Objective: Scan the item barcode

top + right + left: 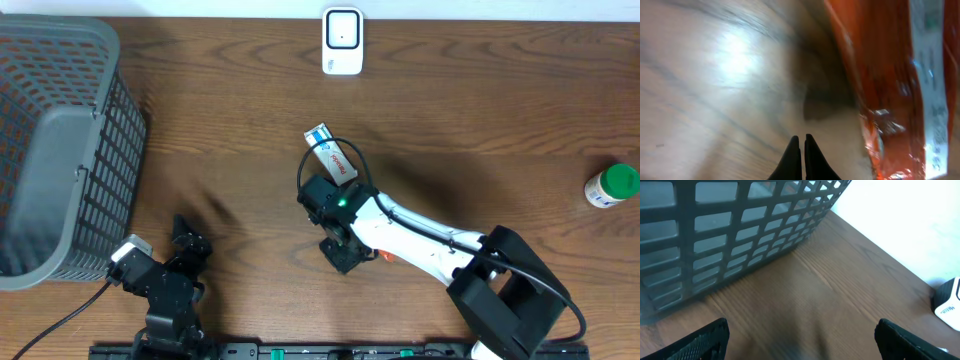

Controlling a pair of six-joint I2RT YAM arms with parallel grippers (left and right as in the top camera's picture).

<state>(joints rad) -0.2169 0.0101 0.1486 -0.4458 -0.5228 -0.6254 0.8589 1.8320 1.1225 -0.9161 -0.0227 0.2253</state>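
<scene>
**Figure: Packet on the table, both arms near it, scanner at the far edge**

The scanner (342, 40), a white unit, stands at the far edge of the wooden table (480, 100) and serves as the reference point. The packet (330, 158), white with a blue end and red lettering, lies flat on the table on the near side of the scanner, well apart from it and almost in line with it.

The right gripper (801, 136) sits nearer still than the packet, at the end of an arm that reaches in from the scanner's near right. Its fingers (791, 155) are pressed together with nothing between them. In the right wrist view a second, glossy red packet lies just beside the fingertips, on their right; whether they touch it cannot be told. A dark shadow runs under the red packet's near edge.

The left gripper (186, 232) is on the scanner's near left, farther from it than the packet is. Its fingers stand wide apart and hold nothing. The left wrist view shows bare wood between them.

A grey lattice basket (125, 150) occupies the table to the left of the scanner. A green-capped bottle (611, 186) stands far to the scanner's right and nearer than it.
</scene>
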